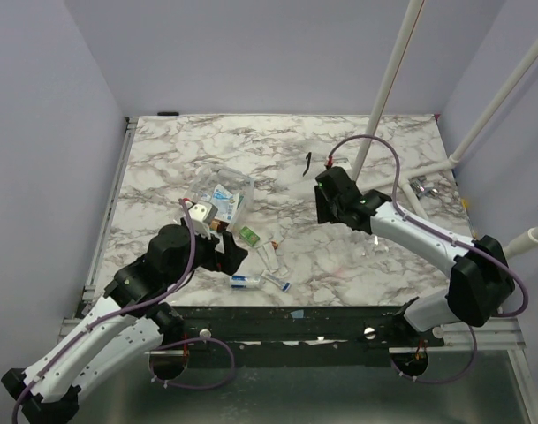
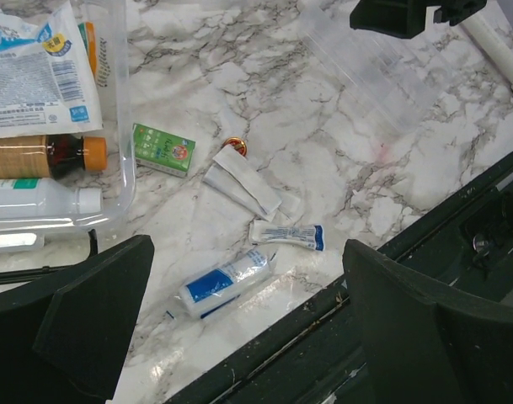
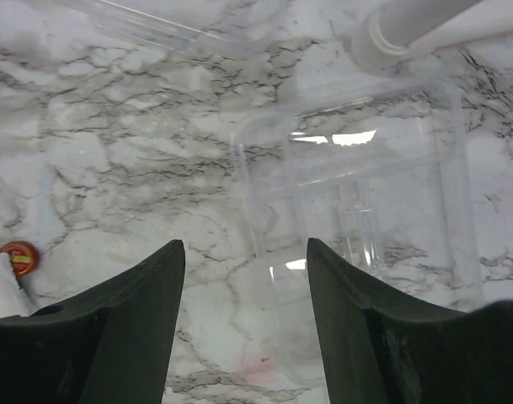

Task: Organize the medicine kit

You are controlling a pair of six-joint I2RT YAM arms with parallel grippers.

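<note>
Sitting at ten o'clock from the middle of the table (image 1: 162, 146), the kit (image 1: 248, 187) has the left gripper (image 1: 231, 256) just at its five o'clock. That gripper's fingers are spread wide and hold nothing.

Only the left wrist view tells what lies in the kit: a printed packet (image 2: 33, 71), a brown bottle (image 2: 37, 156) and a white bottle (image 2: 37, 200), side by side. It also sorts out the loose things outside the kit's wall: a green box (image 2: 163, 149), a red cap (image 2: 233, 146), white sachets (image 2: 243, 181) and two tubes (image 2: 225, 284). From above these are small specks.

The right gripper (image 1: 324, 208) hangs at three o'clock from the table's middle. Its own wrist view shows its fingers apart over the corner of a clear tray (image 3: 382, 210), whose dividers barely show from above. Whether the fingers touch the tray I cannot tell.
</note>
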